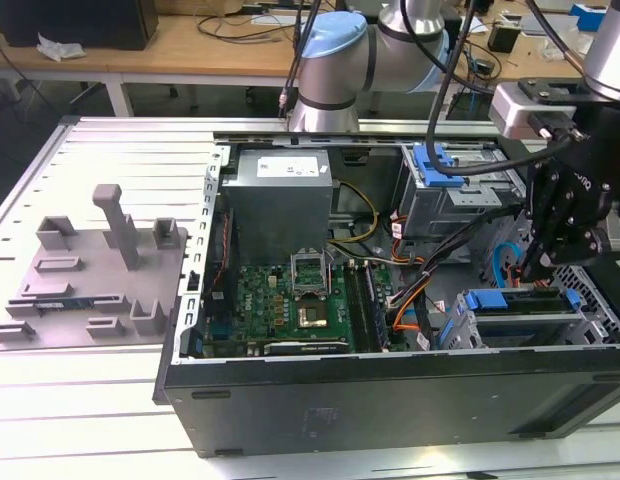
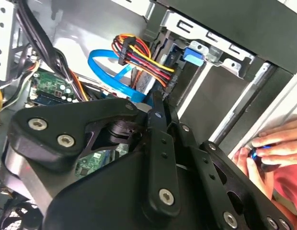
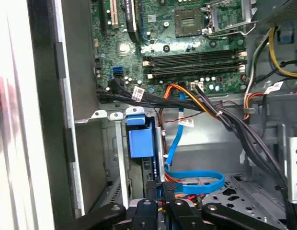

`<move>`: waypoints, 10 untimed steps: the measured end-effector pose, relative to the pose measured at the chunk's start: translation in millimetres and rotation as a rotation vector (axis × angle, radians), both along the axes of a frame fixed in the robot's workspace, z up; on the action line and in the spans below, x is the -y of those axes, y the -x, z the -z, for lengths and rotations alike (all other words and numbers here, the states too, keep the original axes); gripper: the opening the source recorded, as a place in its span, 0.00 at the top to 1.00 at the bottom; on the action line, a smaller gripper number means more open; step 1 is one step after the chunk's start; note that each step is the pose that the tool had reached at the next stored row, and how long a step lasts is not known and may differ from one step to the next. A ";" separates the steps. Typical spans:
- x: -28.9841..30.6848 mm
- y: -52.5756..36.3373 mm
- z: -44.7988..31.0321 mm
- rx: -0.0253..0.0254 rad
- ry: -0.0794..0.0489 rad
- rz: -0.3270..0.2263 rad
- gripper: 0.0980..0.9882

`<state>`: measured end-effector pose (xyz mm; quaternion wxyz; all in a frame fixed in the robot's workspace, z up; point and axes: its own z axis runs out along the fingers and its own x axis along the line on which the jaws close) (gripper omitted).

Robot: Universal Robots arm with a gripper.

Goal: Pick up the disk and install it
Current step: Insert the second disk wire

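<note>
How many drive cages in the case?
2. One drive cage at the case's far side, one nearer the camera, beneath the gripper; more may be hidden.

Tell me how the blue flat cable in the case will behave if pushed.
The blue flat cable lies in a loose loop, so it probably flexes aside rather than resisting. It looks thin, likely light. It passes under black wires, so may snag.

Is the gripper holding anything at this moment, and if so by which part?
Cannot be told. The gripper hangs inside the open computer case above the drive bay with the disk, near the blue cable, but whether it grasps an object, and by which part, does not show.
</note>
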<state>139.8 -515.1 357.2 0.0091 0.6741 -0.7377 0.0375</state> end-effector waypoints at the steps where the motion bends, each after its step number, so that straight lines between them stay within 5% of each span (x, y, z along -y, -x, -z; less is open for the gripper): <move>1: 0.9 0.0 0.1 0.0000 -0.002 0.000 0.93; 6: 8.4 0.1 1.8 -0.0012 -0.008 0.000 0.93; 10: 8.4 0.1 3.4 -0.0012 -0.007 0.000 0.93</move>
